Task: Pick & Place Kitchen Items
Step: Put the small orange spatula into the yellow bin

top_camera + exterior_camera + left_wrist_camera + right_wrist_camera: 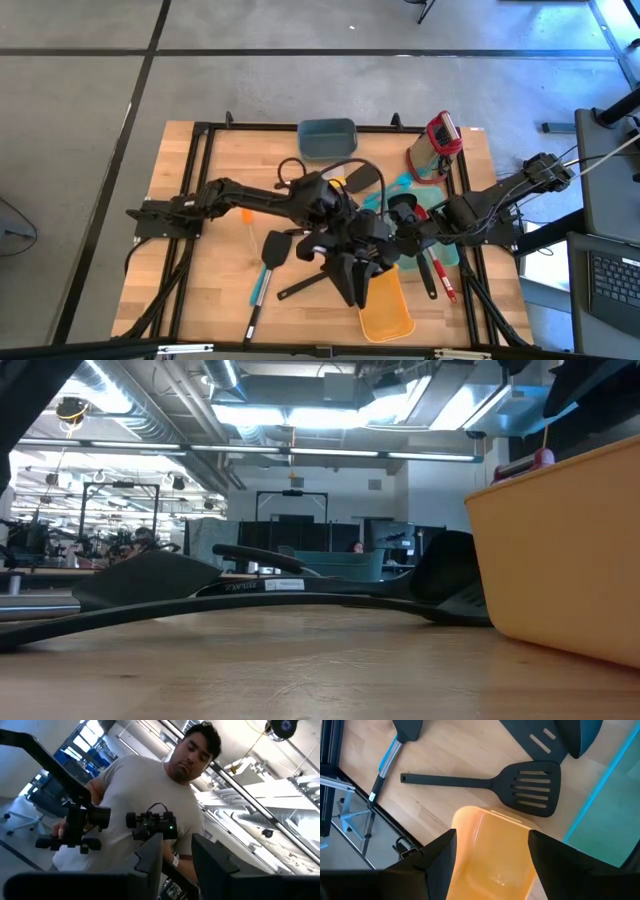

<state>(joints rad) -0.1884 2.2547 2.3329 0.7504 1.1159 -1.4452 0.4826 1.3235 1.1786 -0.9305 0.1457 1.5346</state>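
Plastic is what we judge the black slotted turner (485,782) to be: light, stiff along the handle and a little slick, lying flat on the wooden worktop (220,180) at lower centre of the high view, just beside the orange bin (385,310). We would take it mid-handle, where the bar is narrow and clear of its neighbours, because the broad head would slip. The right claw (490,855) hangs released over the orange bin with nothing between its fingers, while the left claw (175,857) points up toward a person (145,785), and whether it grips anything we cannot tell.
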